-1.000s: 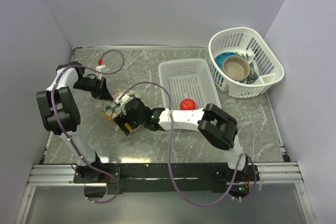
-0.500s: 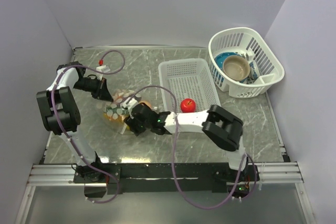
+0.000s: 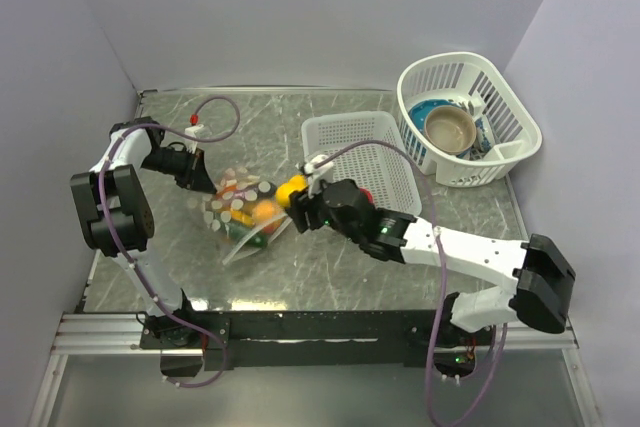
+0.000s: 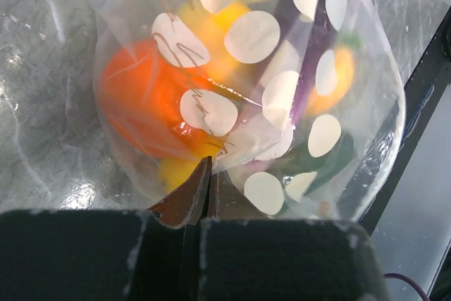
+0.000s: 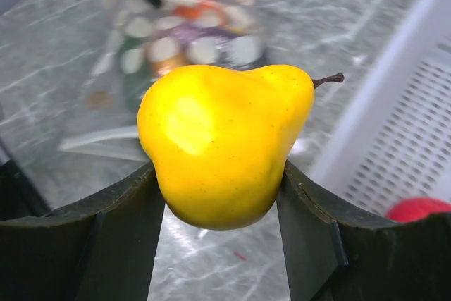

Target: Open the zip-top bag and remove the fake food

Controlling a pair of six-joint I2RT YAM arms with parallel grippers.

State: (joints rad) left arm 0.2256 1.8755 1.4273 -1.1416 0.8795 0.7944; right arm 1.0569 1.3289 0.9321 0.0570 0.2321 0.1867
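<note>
2 grippers, both busy rn. My right gripper (image 5: 220, 177) is clamped on the pear (image 5: 225, 139), 1 finger on each side, holding it over the table (image 3: 300, 277) between the bag (image 3: 238, 209) and the flat basket (image 3: 360, 147). My left gripper (image 4: 208, 177) is pinched almost closed on a fold of the bag's plastic. The bag lies on the table with orange and yellow fake food (image 4: 137, 100) inside. 1 red fruit (image 5: 416, 209) sits in the basket.

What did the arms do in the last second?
The right gripper drew back rightward from the clear polka-dot plastic bag, now holding a yellow plastic pear. The left gripper still pinches the bag; the flat white lattice basket stayed put.
</note>
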